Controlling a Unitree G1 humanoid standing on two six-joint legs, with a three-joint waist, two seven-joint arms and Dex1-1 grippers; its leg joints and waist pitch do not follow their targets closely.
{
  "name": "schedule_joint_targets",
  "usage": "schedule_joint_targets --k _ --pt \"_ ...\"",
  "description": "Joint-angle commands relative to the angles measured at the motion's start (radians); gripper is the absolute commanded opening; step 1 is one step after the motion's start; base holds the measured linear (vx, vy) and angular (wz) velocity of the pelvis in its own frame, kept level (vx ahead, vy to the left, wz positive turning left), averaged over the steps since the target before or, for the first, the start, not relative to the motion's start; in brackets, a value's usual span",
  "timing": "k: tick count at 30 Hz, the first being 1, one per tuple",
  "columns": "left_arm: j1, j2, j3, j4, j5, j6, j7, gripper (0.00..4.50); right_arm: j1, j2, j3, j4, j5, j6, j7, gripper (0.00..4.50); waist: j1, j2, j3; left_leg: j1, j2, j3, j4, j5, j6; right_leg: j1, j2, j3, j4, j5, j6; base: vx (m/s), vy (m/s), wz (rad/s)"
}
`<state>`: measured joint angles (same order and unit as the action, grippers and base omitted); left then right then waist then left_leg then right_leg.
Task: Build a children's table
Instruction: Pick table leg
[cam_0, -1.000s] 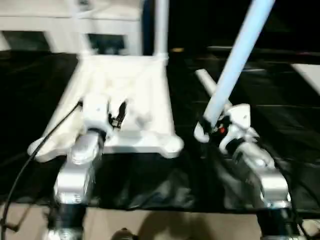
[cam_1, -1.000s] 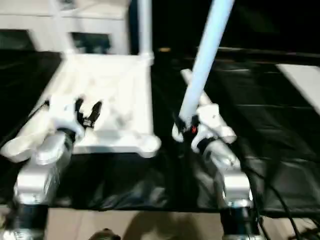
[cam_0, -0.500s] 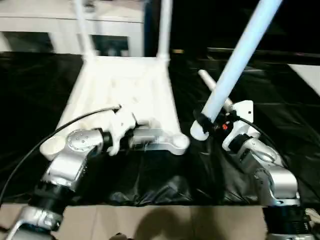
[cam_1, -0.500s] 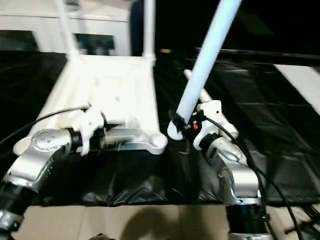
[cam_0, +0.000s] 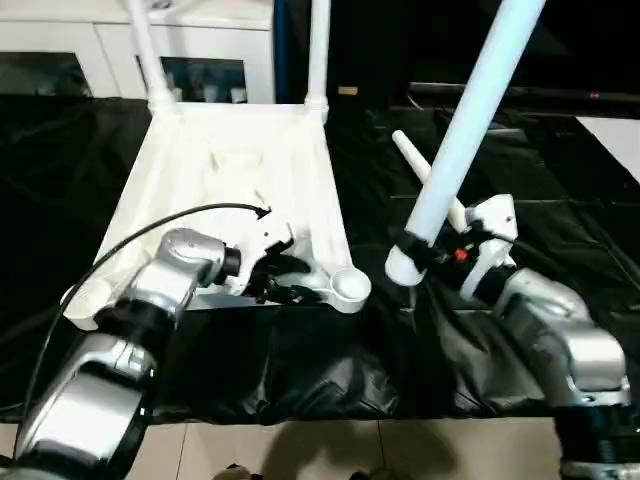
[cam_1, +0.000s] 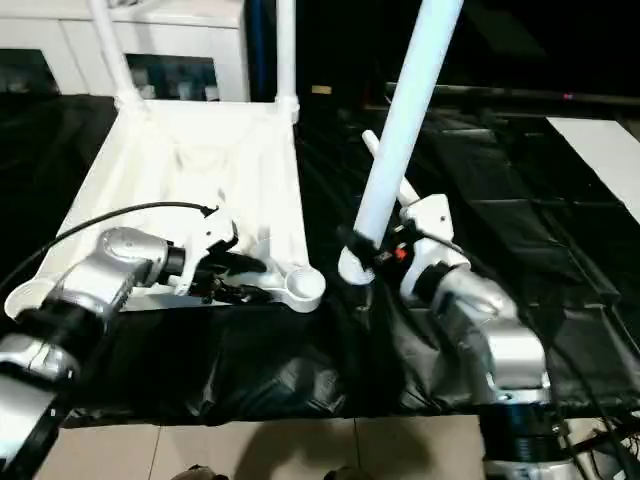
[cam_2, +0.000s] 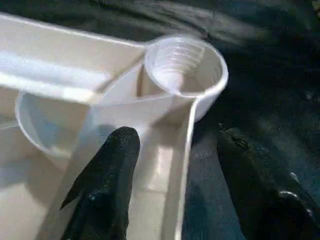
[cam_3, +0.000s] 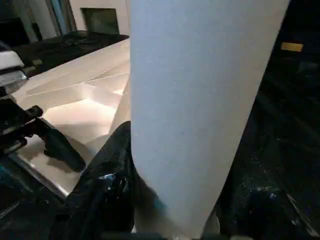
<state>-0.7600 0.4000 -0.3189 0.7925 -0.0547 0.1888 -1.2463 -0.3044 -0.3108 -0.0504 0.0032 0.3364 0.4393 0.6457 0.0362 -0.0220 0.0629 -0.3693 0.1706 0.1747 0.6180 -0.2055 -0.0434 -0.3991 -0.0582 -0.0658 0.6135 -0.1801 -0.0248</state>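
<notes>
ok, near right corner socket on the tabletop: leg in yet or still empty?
Empty. The socket shows a bare threaded hollow; the left gripper straddles the tabletop rim beside it, and the right gripper holds the leg apart.

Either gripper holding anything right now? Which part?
Right gripper grips a white table leg near its lower end. Left gripper holds nothing: its jaws are open, straddling the tabletop rim by the near corner socket.
</notes>
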Motion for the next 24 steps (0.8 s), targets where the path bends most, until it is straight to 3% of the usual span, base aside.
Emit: schedule_joint_targets --k 1,2,3,4,6,8,9,11,13,14,15,24 --pt "-0.026 0.017 -0.010 0.030 0.015 -0.004 -0.021 2.49 -0.007 -0.005 -0.006 -0.021 0.022 0.020 0.009 1.88 0.006 0.010 -0.071 0.016 0.060 -0.021 -0.078 -0.139 0.026 0.060 -0.096 0.058 -0.071 -0.154 -0.250 0.000 0.000 0.00" --pt "-0.026 0.019 -0.009 0.030 0.014 -0.003 -0.023 2.49 -0.007 -0.003 -0.005 -0.023 0.025 0.022 0.009 1.88 0.007 0.001 -0.072 0.017 0.062 -0.022 -0.079 -0.145 0.022 0.061 -0.098 0.059 -0.071 -0.175 -0.245 0.000 0.000 0.00" --pt "-0.027 0.027 -0.005 0.026 0.009 0.001 -0.033 2.42 -0.007 0.003 -0.001 -0.033 0.032 0.028 0.008 1.88 0.007 0.005 -0.072 0.018 0.063 -0.022 -0.080 -0.143 0.018 0.059 -0.099 0.059 -0.070 -0.180 -0.243 0.000 0.000 0.00" --pt "-0.030 0.030 -0.005 0.035 0.011 -0.007 -0.046 2.29 -0.007 0.007 0.004 -0.033 0.036 0.027 0.011 1.88 0.007 0.001 -0.072 0.018 0.064 -0.021 -0.080 -0.142 0.018 0.058 -0.099 0.059 -0.070 -0.180 -0.242 0.000 0.000 0.00" --pt "-0.033 0.035 -0.004 0.051 0.014 -0.022 -0.064 2.10 -0.006 0.017 0.016 -0.030 0.039 0.023 0.012 1.88 0.009 0.005 -0.070 0.019 0.064 -0.021 -0.081 -0.139 0.017 0.054 -0.099 0.059 -0.070 -0.177 -0.242 0.000 0.000 0.00" --pt "-0.044 0.034 0.001 0.084 0.021 -0.043 -0.065 1.98 -0.002 0.026 0.029 -0.027 0.035 0.017 0.014 1.88 0.012 0.016 -0.073 0.020 0.063 -0.022 -0.080 -0.135 0.011 0.055 -0.099 0.059 -0.067 -0.146 -0.248 0.000 0.000 0.00" --pt "-0.048 0.034 0.003 0.096 0.025 -0.050 -0.065 1.98 -0.001 0.029 0.034 -0.028 0.035 0.017 0.016 1.88 0.013 0.014 -0.074 0.019 0.064 -0.022 -0.081 -0.131 0.011 0.056 -0.099 0.059 -0.065 -0.123 -0.252 0.000 0.000 0.00" --pt "-0.058 0.033 0.004 0.121 0.033 -0.062 -0.069 1.78 0.002 0.033 0.038 -0.035 0.037 0.018 0.016 1.88 0.015 0.020 -0.074 0.020 0.064 -0.022 -0.081 -0.132 0.007 0.056 -0.098 0.059 -0.065 -0.104 -0.257 0.000 0.000 0.00" --pt "-0.066 0.031 0.002 0.138 0.038 -0.074 -0.077 1.70 0.007 0.035 0.038 -0.039 0.040 0.018 0.017 1.88 0.021 0.016 -0.074 0.019 0.064 -0.021 -0.081 -0.127 0.009 0.058 -0.099 0.059 -0.062 -0.086 -0.263 0.000 0.000 0.00" --pt "-0.073 0.030 0.005 0.151 0.039 -0.086 -0.078 1.64 0.010 0.038 0.038 -0.038 0.041 0.016 0.018 1.88 0.025 0.025 -0.074 0.020 0.064 -0.023 -0.081 -0.130 0.005 0.058 -0.101 0.059 -0.061 -0.089 -0.264 0.000 0.000 0.00" --pt "-0.075 0.029 0.008 0.155 0.037 -0.096 -0.080 1.44 0.012 0.041 0.039 -0.037 0.042 0.014 0.019 1.88 0.025 0.020 -0.074 0.020 0.064 -0.021 -0.081 -0.137 0.002 0.059 -0.102 0.060 -0.064 -0.093 -0.263 0.000 0.000 0.00" --pt "-0.095 0.024 -0.004 0.202 0.058 -0.125 -0.090 0.87 -0.001 0.053 0.052 -0.014 0.034 -0.004 0.013 1.88 0.028 0.024 -0.073 0.020 0.065 -0.023 -0.083 -0.158 -0.013 0.060 -0.103 0.060 -0.064 -0.115 -0.259 0.000 0.000 0.00"
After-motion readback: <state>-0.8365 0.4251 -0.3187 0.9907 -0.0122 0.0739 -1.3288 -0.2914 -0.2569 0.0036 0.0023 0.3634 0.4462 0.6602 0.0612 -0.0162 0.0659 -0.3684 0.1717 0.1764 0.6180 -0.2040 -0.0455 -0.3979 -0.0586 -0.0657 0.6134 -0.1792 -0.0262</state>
